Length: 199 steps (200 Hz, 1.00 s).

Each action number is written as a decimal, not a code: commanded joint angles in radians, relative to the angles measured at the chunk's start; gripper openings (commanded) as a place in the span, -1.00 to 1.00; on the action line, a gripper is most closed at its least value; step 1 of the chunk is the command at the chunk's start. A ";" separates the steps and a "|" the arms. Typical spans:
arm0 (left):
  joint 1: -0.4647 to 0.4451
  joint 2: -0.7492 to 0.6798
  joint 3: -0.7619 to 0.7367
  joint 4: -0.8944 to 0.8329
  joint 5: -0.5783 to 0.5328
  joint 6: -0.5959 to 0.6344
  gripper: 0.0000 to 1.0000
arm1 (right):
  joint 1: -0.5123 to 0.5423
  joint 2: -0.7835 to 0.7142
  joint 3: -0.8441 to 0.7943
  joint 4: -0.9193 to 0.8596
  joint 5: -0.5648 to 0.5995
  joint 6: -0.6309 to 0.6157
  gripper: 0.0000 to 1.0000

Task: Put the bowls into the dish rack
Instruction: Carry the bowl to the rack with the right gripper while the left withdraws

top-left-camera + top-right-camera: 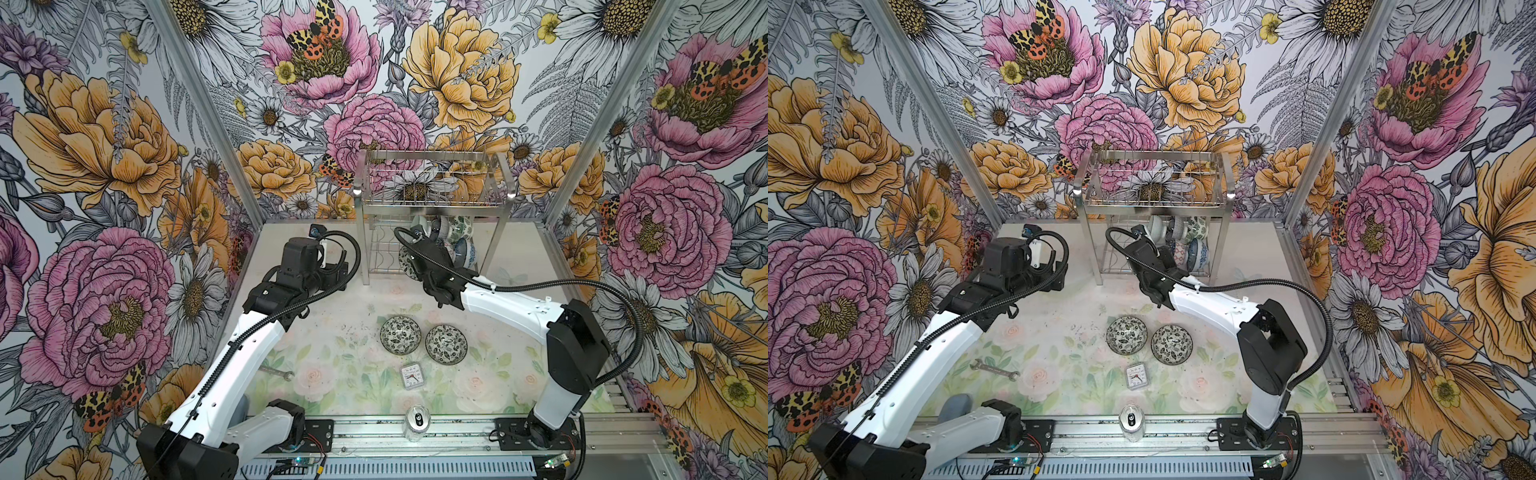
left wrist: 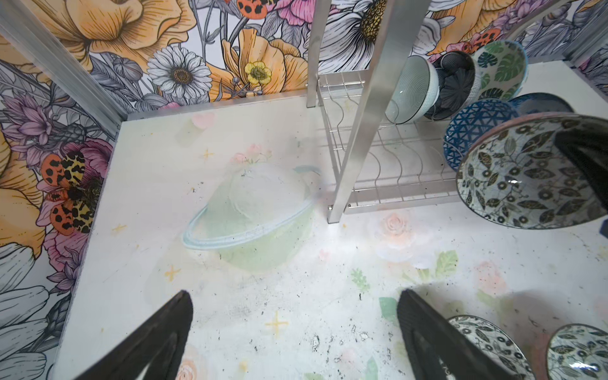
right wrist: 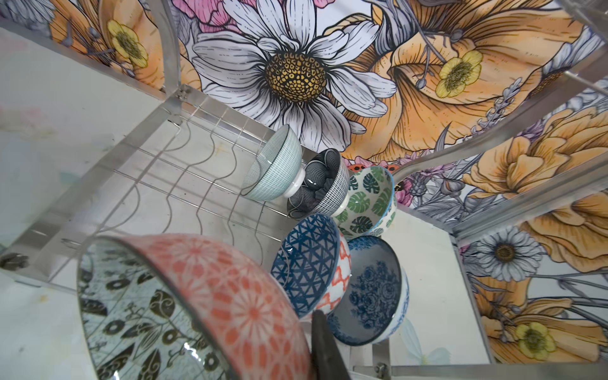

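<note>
The dish rack (image 1: pixel 432 204) stands at the back of the table, with several bowls leaning in the right side of its lower tier: pale teal (image 3: pixel 273 167), navy petal (image 3: pixel 320 184), green-leaf (image 3: pixel 368 200), blue triangle (image 3: pixel 309 263) and blue floral (image 3: pixel 371 289). My right gripper (image 3: pixel 306 325) is shut on the rim of a black-white leaf bowl (image 3: pixel 184 312) with pink-red sides, held tilted at the front of the lower tier, left of the blue triangle bowl. Two more leaf bowls (image 1: pixel 400 335) (image 1: pixel 446 344) sit upright mid-table. My left gripper (image 2: pixel 294 302) hangs open and empty over bare table left of the rack.
A small white clock (image 1: pixel 412 377) lies just in front of the two table bowls. A drink can (image 1: pixel 417 422) stands at the front rail. A wrench (image 1: pixel 994 369) lies at the front left. The rack's left wire slots (image 2: pixel 388 164) hold nothing.
</note>
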State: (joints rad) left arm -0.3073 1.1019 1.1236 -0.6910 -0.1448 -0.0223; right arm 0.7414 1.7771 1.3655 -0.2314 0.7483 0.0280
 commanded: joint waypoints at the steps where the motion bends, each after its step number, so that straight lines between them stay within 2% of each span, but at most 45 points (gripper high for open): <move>1: 0.038 -0.015 -0.013 0.060 0.078 -0.005 0.97 | 0.004 0.053 0.082 0.026 0.174 -0.106 -1.00; 34: 0.060 -0.035 -0.028 0.071 0.096 -0.013 0.97 | 0.001 0.167 0.168 0.028 0.273 -0.190 -1.00; 77: 0.072 -0.047 -0.035 0.070 0.100 -0.012 0.97 | -0.019 0.304 0.271 0.042 0.344 -0.257 -1.00; 147: 0.076 -0.051 -0.037 0.072 0.109 -0.014 0.97 | -0.057 0.480 0.425 0.101 0.417 -0.374 -1.00; 199: 0.079 -0.051 -0.036 0.073 0.116 -0.016 0.97 | -0.075 0.547 0.483 0.103 0.431 -0.397 -1.00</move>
State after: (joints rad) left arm -0.2390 1.0672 1.1000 -0.6460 -0.0551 -0.0265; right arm 0.6724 2.3001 1.7958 -0.1745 1.1275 -0.3435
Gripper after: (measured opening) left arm 0.986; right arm 0.145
